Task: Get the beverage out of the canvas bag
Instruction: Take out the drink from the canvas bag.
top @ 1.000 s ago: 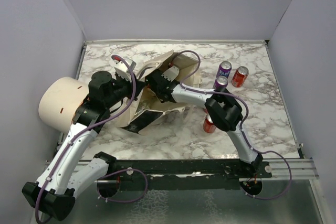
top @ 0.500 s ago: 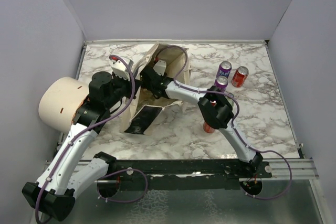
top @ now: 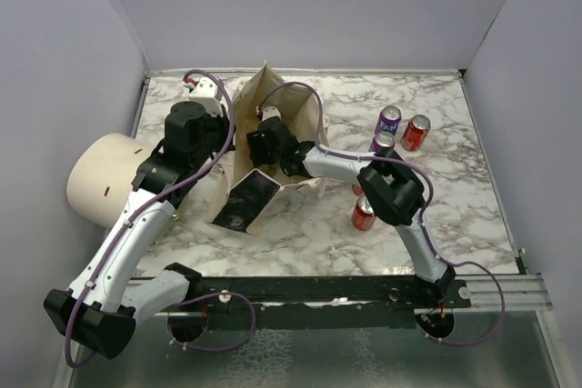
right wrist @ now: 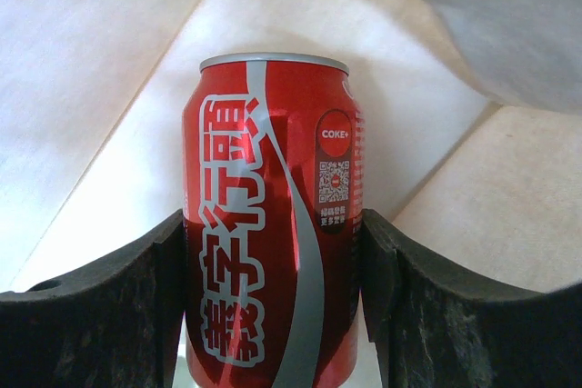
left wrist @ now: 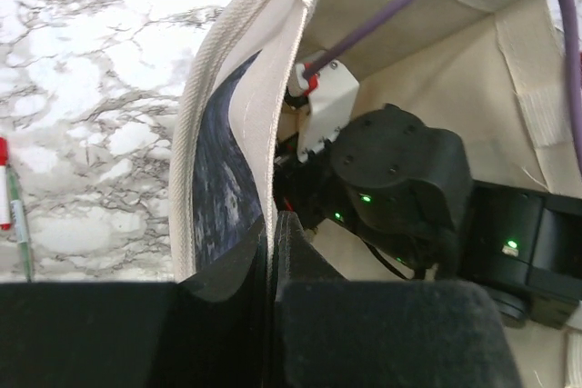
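The canvas bag [top: 305,114] stands on the marble table with its mouth held up and its black printed panel [top: 245,203] facing near. My left gripper [top: 227,124] [left wrist: 273,224] is shut on the bag's left rim [left wrist: 245,106], pinching the cloth between its jaws. My right gripper [top: 268,144] [right wrist: 273,243] reaches down inside the bag. It is shut on the beverage, a red cola can [right wrist: 268,224], with a finger [right wrist: 136,297] pressed against each side. The bag's cream inner walls [right wrist: 109,43] surround the can. In the top view the can is hidden by the bag and arm.
Right of the bag stand two purple cans [top: 389,119] [top: 382,143] and a red can [top: 416,132]. Another red can [top: 363,213] stands nearer, beside the right arm's elbow. A large cream cylinder [top: 105,179] lies at the left edge, by the left arm. Grey walls enclose the table.
The left gripper has moved back and pulled the bag's rim with it, so the bag stands more upright and narrower. The right gripper has shifted left and sits deeper in the bag's mouth.
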Controlling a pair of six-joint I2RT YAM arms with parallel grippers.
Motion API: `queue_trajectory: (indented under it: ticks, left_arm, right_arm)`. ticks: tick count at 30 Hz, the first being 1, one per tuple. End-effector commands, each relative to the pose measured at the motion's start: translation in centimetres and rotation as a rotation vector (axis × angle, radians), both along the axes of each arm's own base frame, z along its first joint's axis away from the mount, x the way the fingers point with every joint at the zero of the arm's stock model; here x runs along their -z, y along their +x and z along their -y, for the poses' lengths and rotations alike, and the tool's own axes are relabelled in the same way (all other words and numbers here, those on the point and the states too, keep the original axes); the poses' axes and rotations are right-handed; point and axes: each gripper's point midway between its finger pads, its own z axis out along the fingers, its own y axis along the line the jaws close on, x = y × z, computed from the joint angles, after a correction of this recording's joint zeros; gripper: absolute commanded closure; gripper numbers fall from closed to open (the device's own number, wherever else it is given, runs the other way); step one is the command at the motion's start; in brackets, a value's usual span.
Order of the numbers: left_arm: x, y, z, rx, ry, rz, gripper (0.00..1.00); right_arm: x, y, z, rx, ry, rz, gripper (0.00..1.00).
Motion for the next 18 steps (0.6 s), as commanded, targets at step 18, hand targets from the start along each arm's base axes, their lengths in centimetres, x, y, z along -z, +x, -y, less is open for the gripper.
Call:
queue_trajectory:
  ticks: [18]
  left_arm:
    - [-1.0, 2.1, -6.0, -0.392, 0.088, -0.036, 0.94]
  right_arm:
    - [-24.5, -4.7, -1.3, -0.416, 0.254, 0.447, 0.98]
